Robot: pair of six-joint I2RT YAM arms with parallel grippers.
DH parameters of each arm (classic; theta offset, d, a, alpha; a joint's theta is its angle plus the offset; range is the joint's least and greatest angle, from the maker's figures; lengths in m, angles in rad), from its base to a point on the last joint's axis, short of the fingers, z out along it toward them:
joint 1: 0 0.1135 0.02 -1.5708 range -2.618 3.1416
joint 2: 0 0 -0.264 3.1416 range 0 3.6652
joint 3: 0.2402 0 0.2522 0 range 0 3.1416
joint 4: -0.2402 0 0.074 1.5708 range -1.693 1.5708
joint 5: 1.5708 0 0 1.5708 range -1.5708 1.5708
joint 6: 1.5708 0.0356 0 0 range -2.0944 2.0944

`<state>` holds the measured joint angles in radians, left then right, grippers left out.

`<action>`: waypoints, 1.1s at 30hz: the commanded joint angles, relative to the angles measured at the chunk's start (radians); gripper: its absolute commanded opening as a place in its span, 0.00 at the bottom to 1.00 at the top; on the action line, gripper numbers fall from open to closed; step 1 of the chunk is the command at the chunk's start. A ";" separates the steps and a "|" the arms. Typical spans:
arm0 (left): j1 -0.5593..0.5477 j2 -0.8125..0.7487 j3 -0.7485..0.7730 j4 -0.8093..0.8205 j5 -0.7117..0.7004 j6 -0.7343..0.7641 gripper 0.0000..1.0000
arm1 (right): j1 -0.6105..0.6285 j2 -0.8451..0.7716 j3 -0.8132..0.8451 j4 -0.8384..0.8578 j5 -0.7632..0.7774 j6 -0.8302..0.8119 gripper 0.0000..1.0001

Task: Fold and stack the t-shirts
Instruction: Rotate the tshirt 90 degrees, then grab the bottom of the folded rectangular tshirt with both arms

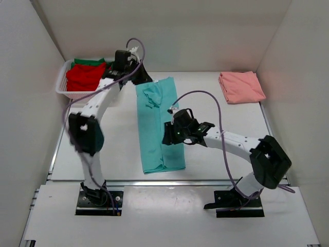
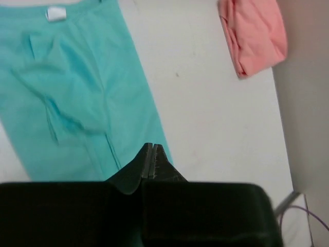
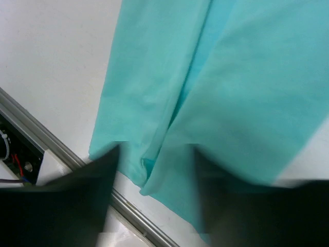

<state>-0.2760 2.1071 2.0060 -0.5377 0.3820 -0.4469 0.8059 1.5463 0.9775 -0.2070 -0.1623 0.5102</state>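
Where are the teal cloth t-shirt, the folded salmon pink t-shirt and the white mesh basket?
teal cloth t-shirt [image 1: 152,138]: top view, mid body.
salmon pink t-shirt [image 1: 241,86]: top view, centre.
white mesh basket [image 1: 62,85]: top view, left rim.

A white table [image 1: 118,149] fills the top view, boxed in by plain white walls: a back wall [image 1: 169,31] at 12 o'clock, a left wall [image 1: 20,113] at 9 o'clock and a right wall [image 1: 303,103] at 3 o'clock. At 6 o'clock a metal rail [image 1: 169,181] runs along the table's near edge, with a white ledge [image 1: 169,216] just beyond it. The light is even and soft, throwing only faint shadows on the tabletop.
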 commanded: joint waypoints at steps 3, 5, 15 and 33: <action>-0.124 -0.512 -0.687 0.027 -0.135 0.054 0.00 | -0.083 -0.181 -0.107 -0.049 0.089 -0.023 0.00; -0.163 -0.652 -0.928 0.079 -0.121 0.027 0.10 | -0.077 -0.248 -0.166 -0.066 0.102 0.022 0.00; -0.256 -1.145 -1.563 0.229 -0.202 -0.177 0.50 | -0.071 -0.548 -0.509 -0.019 0.121 0.267 0.57; -0.422 -1.069 -1.664 0.289 -0.249 -0.340 0.50 | 0.021 -0.381 -0.631 0.172 0.038 0.407 0.34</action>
<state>-0.6678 1.0283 0.3420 -0.2646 0.1566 -0.7551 0.8139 1.1374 0.3679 -0.0483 -0.1249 0.8955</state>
